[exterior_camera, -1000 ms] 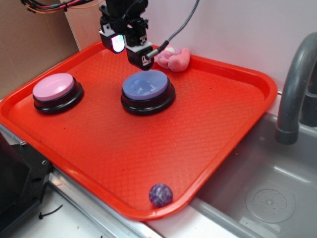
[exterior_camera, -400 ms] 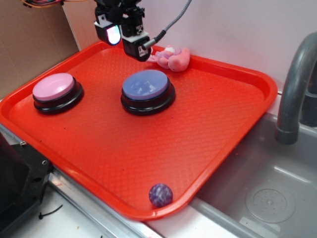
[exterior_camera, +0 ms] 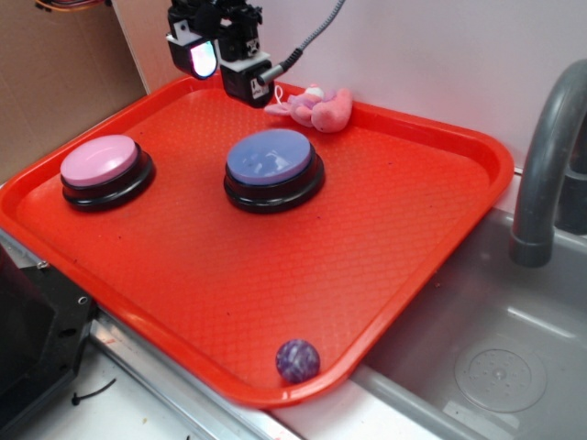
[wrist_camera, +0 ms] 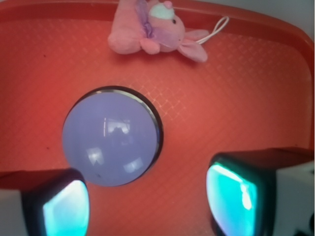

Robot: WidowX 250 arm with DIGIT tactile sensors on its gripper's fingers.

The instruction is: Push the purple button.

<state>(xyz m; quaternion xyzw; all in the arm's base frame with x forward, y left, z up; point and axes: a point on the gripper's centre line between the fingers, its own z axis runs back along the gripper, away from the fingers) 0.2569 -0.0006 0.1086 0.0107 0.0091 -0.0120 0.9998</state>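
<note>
The purple button (exterior_camera: 271, 158), a lavender dome on a black base, sits near the middle of the red tray (exterior_camera: 394, 229). My gripper (exterior_camera: 224, 75) hangs in the air behind and to the left of it, over the tray, not touching it. In the wrist view the purple button (wrist_camera: 110, 142) lies below and ahead of the gripper (wrist_camera: 147, 204). Its two glowing fingertips (wrist_camera: 66, 209) stand wide apart with only bare tray between them, so it is open.
A pink-topped button (exterior_camera: 99, 160) stands at the tray's left. A pink plush toy (exterior_camera: 316, 107) lies at the back edge by the wall. A small marbled purple ball (exterior_camera: 297, 360) rests at the front rim. A sink (exterior_camera: 495, 357) and grey faucet (exterior_camera: 546, 156) are to the right.
The gripper has risen and drawn back to the left, away from the purple button it hovered just behind. The buttons, toy and ball have not moved.
</note>
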